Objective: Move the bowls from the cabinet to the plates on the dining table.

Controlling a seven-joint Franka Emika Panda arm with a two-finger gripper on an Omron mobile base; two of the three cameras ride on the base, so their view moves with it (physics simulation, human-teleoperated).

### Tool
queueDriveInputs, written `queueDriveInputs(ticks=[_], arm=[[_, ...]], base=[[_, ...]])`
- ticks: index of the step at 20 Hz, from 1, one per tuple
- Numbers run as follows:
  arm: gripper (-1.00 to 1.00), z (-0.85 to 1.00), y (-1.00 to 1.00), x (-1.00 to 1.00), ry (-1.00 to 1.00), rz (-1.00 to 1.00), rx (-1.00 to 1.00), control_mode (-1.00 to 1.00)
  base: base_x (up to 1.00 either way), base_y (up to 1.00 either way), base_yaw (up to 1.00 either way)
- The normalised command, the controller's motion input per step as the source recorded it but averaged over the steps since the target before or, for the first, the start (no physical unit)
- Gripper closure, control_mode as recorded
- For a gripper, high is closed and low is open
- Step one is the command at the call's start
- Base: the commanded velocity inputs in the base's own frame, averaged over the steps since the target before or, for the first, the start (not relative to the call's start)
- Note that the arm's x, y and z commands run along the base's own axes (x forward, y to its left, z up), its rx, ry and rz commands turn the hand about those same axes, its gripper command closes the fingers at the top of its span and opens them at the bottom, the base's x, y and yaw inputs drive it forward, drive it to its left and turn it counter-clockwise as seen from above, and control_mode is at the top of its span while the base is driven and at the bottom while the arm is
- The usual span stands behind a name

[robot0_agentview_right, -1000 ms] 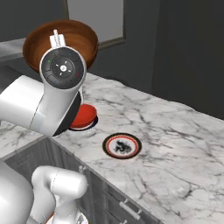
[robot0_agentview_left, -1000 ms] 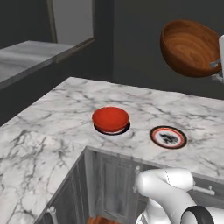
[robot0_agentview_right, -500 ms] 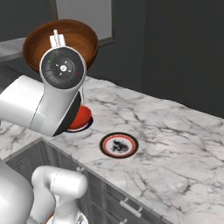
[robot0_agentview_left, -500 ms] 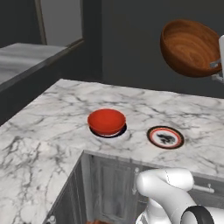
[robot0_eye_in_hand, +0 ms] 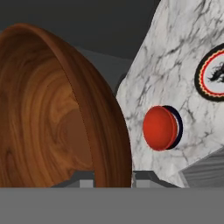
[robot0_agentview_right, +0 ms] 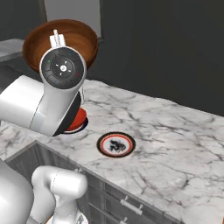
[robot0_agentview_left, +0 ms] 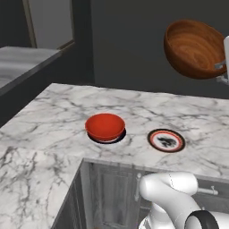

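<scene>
My gripper (robot0_eye_in_hand: 113, 177) is shut on the rim of the dark brown bowl (robot0_agentview_left: 194, 49), which hangs tilted high above the dining table (robot0_agentview_left: 53, 134). The bowl's wooden inside (robot0_eye_in_hand: 48, 113) takes up the left of the hand view, and its rim (robot0_agentview_right: 37, 41) shows behind my hand in the right base view. The red bowl (robot0_agentview_left: 105, 126) sits on a dark-rimmed plate (robot0_agentview_left: 121, 134) on the marble. To its right lies a plate with a reddish edge and nothing on it (robot0_agentview_left: 166, 140), also seen as the plate (robot0_agentview_right: 116, 145) on the near marble. The cabinet is in view below the marble.
A grey marble counter (robot0_agentview_left: 27, 58) runs along the far left under a pale panel. Dark drawer fronts with small handles (robot0_agentview_right: 131, 205) sit below the table's near edge. A dark wall stands behind the table.
The whole picture has shifted a little, so the base has moved. The brown bowl stays in my grip at the same spot in the views. Red bowl and plates lie as before.
</scene>
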Motion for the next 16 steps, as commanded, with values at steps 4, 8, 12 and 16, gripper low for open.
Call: queueDriveInputs(ticks=[4,8,12,16], arm=[[1.0,0.0,0.0,0.0,0.0,0.0,0.0,1.0],[1.0,-0.2,0.0,0.0,0.0,-0.12,-0.01,-1.0],[1.0,-0.39,0.0,0.0,0.04,-0.23,-0.05,-1.0],[1.0,-0.5,0.0,0.07,0.07,-0.16,-0.04,-1.0]], base=[[0.0,0.0,-0.25],[0.0,0.0,-0.12],[0.0,0.0,0.0],[0.0,0.0,0.0]])
